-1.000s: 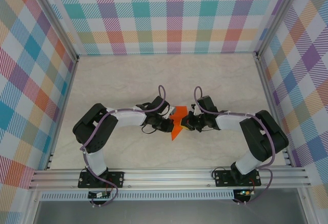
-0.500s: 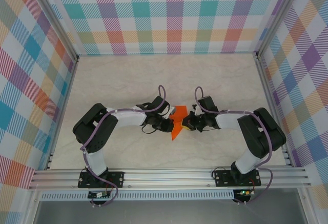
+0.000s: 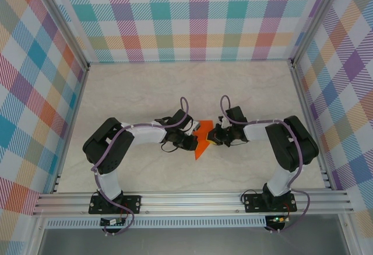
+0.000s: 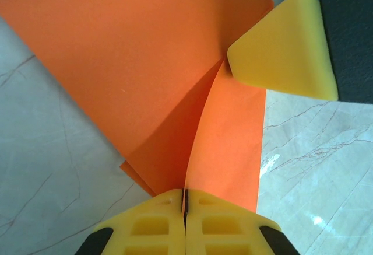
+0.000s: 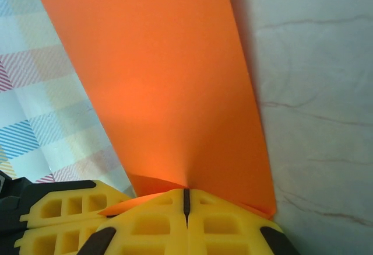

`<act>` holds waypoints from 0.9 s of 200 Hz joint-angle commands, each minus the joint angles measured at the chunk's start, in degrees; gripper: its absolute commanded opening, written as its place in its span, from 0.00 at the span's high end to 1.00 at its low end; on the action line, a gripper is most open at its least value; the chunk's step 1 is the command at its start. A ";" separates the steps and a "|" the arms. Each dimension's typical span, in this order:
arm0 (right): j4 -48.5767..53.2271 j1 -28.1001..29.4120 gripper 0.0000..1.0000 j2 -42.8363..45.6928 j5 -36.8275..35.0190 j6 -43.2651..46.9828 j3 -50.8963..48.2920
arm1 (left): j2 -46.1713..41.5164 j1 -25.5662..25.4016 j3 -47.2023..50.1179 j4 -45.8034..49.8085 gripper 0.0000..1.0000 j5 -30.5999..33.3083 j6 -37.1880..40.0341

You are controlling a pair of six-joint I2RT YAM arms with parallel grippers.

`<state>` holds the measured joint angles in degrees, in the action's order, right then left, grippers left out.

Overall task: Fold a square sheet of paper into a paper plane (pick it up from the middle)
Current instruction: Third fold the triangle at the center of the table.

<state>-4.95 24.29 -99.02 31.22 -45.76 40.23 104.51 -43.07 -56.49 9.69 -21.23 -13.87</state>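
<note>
The orange sheet of paper (image 3: 201,141), folded and creased, is held above the table between the two arms, its point toward the near edge. My left gripper (image 3: 193,143) is shut on its left edge. In the left wrist view the jaws (image 4: 185,199) pinch a fold of the paper (image 4: 145,62), and a yellow finger (image 4: 285,51) of the right gripper rests on the far edge. My right gripper (image 3: 214,138) is shut on the right edge. In the right wrist view the paper (image 5: 169,91) rises from the closed jaws (image 5: 186,198), with the left gripper's fingers (image 5: 52,215) at the lower left.
Pale marble tabletop (image 3: 145,91) lies all around the arms. Checked walls (image 3: 192,16) enclose it at the back and both sides, and an aluminium rail (image 3: 192,199) runs along the near edge.
The right arm has drawn in toward the left, its gripper shifting slightly left and away. The paper's right side has kept its shape; the left arm has held still.
</note>
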 commanded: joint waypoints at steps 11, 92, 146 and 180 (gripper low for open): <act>1.41 -0.73 0.98 0.55 0.31 0.99 0.81 | 2.50 0.08 1.00 4.87 0.95 1.97 1.09; 2.65 -2.48 0.97 2.58 1.53 1.72 1.63 | 2.52 0.00 1.03 4.88 0.95 1.90 1.21; 1.64 -2.72 0.98 -2.13 -1.07 2.50 1.41 | 2.27 0.07 0.91 5.20 0.95 2.07 1.30; 2.76 -3.13 0.98 1.06 0.34 2.20 1.96 | 1.93 0.08 1.03 5.77 0.95 2.43 1.56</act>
<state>-3.57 21.43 -99.68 31.62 -44.47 41.39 104.51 -43.07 -56.51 9.89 -21.21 -13.65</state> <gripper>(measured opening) 0.046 0.052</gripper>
